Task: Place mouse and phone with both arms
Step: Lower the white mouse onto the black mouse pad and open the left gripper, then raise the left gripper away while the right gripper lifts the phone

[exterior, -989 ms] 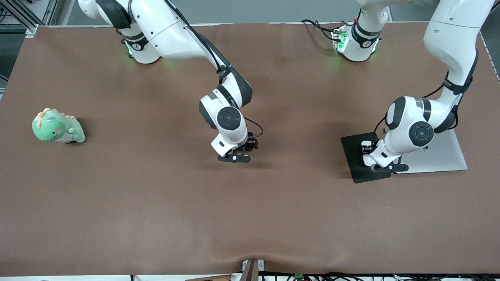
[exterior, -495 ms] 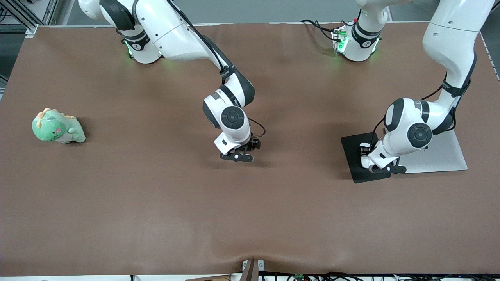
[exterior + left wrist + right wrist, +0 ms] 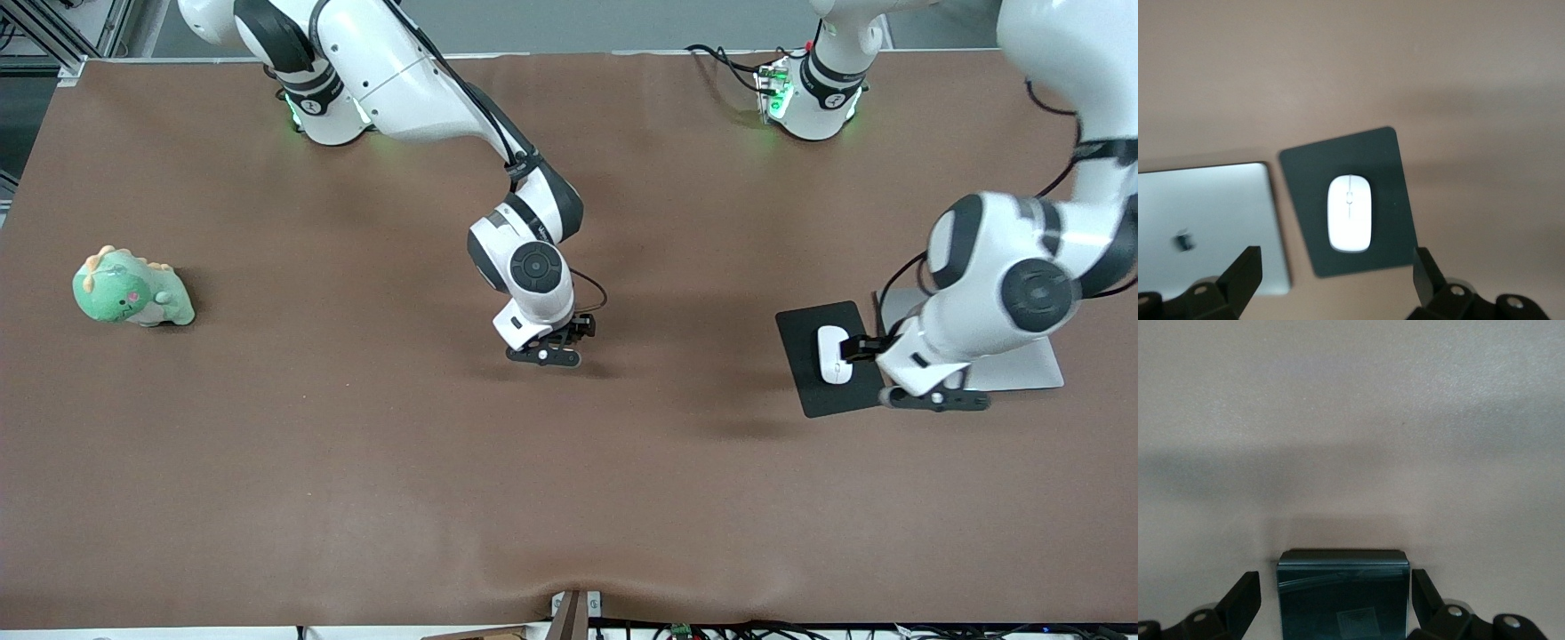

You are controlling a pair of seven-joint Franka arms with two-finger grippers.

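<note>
The mouse [image 3: 834, 354] lies flat on the black pad [image 3: 805, 378], lengthwise along it and roughly centred, so that half of the task appears done. The pad sits just beside a silver laptop [image 3: 1022, 364], toward the left arm's end of the tabletop [image 3: 356, 480].

The left gripper [image 3: 933, 398] hangs in the air over the edge of the pad nearest the laptop. In the left wrist view its fingers [image 3: 1245, 270] are spread wide and empty, with the mouse [image 3: 1349, 222] well below them. The wide spread lets the gripper clear the mouse without dragging it off the pad [image 3: 1391, 173].

The right gripper [image 3: 544, 356] is low over the middle of the tabletop. In the right wrist view the phone [image 3: 1343, 593] sits between its fingers [image 3: 1245, 593], one to each side of the long edges. A thin gap shows on both sides, so the fingers do not clamp the phone. The phone appears at or close to the tabletop; contact is not visible. Gripping across the narrow width would keep the glossy slab level for set-down.

A green plush toy [image 3: 132, 289] rests toward the right arm's end, well apart from both grippers.
</note>
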